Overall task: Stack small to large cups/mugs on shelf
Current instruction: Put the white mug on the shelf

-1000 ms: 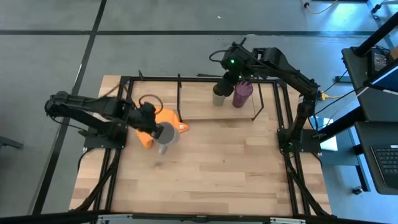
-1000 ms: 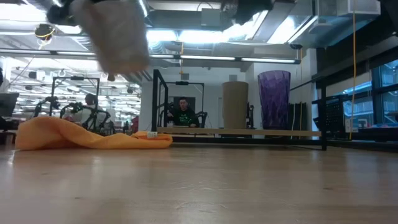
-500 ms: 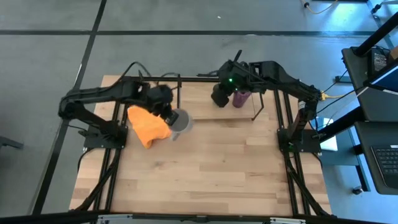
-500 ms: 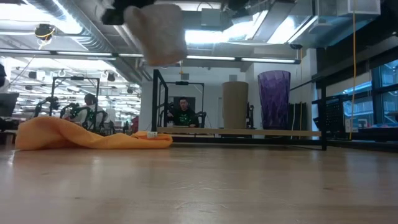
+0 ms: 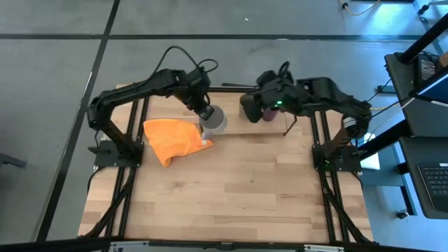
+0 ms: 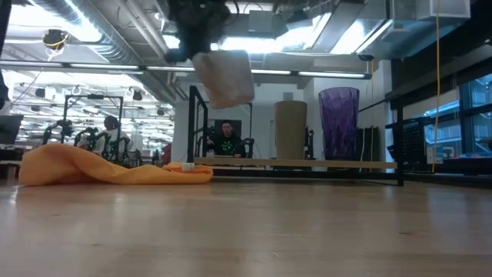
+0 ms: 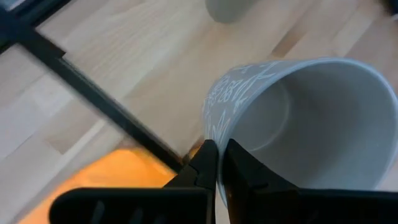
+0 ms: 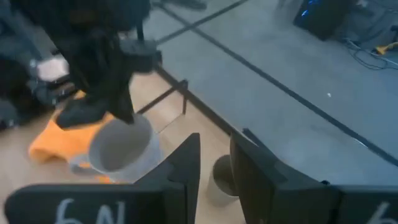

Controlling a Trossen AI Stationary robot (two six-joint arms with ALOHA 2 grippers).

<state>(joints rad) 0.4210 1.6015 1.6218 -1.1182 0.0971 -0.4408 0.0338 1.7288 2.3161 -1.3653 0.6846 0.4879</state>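
My left gripper (image 5: 208, 114) is shut on the grey mug (image 5: 215, 122), which hangs high above the table in the low view (image 6: 224, 77), over the shelf's left end. The olive-green cup (image 6: 290, 129) and the purple ribbed cup (image 6: 338, 123) stand upright on their bases, side by side on the shelf board (image 6: 307, 163). My right gripper (image 8: 214, 168) is above the shelf over the olive cup (image 8: 221, 180), its fingers a little apart and touching nothing. My left gripper pinches the mug's rim wall (image 7: 214, 134), one finger inside the mug and one outside. The fingers slant down from above. The mug is lifted clear of the table, tilted, with its mouth toward the gripper.
An orange cloth (image 5: 171, 138) lies bunched on the table left of the shelf. Black wire frames (image 5: 201, 105) edge the shelf. The near half of the table (image 5: 231, 189) is bare wood. A person (image 6: 225, 138) sits beyond the table.
My left gripper has carried the grey mug from above the orange cloth toward the table's far right, up to the shelf's left end, still lifted clear and tilted. My right arm has swung while its gripper stays over the olive cup.
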